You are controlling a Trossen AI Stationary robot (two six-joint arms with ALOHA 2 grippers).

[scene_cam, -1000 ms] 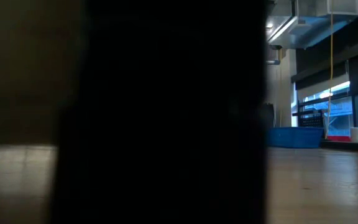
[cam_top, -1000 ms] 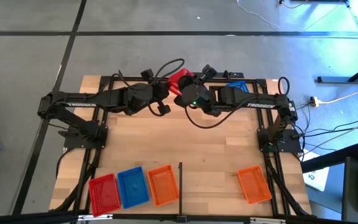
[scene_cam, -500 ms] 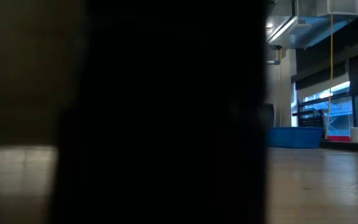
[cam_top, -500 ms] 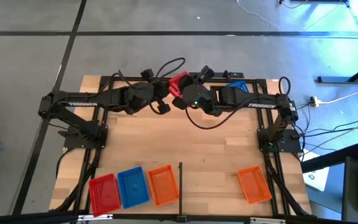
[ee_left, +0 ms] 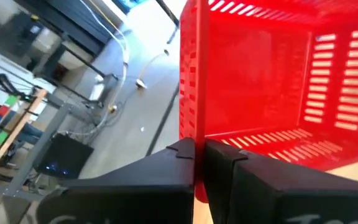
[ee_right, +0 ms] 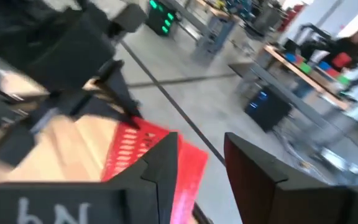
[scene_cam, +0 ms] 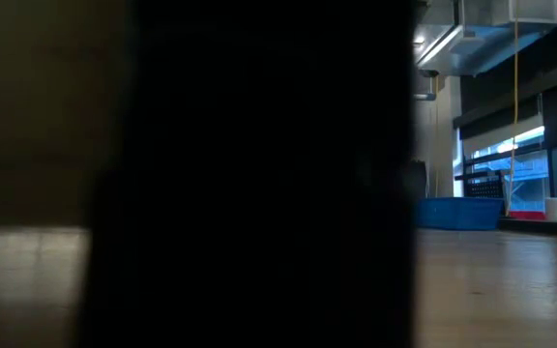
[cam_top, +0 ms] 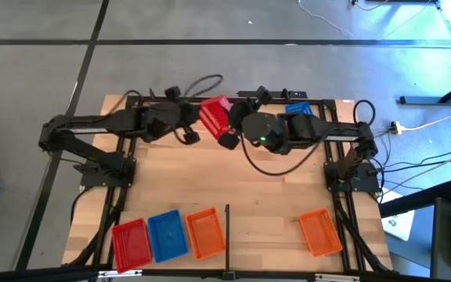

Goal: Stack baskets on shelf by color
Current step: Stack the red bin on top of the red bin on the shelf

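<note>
High view, left gripper (cam_top: 196, 124): you are seeing it clamping one edge of the red basket (cam_top: 214, 115), lifted over the far side of the table (cam_top: 272, 196), well apart from the divider bar (cam_top: 227, 227).
High view, right gripper (cam_top: 230, 138): it is sitting just beside the held red basket, on the side toward the divider bar; your fingers are standing apart and holding nothing.
High view, near edge: a red basket (cam_top: 130, 240), a blue basket (cam_top: 167, 234) and an orange basket (cam_top: 205, 232) are lying side by side to the left of the divider bar, the orange one nearest it; a second orange basket (cam_top: 319, 232) is lying alone well to the bar's right.
High view, far edge: another blue basket (cam_top: 298, 109) is showing behind the right arm.
Low view: a broad dark shape (scene_cam: 259, 174) is blocking most of your picture; only wooden surface, a blue basket at the right and the room beyond are showing.
Left wrist view: your two dark fingers (ee_left: 229, 163) are pinching the red basket's (ee_left: 272, 81) side wall, closed tight on it, its open side facing the camera.
Right wrist view: your fingers (ee_right: 166, 158) are parted with a clear gap; the red basket (ee_right: 148, 158) is lying just past them, held by the left gripper (ee_right: 129, 115). A person (ee_right: 353, 40) is showing far back in the room.
</note>
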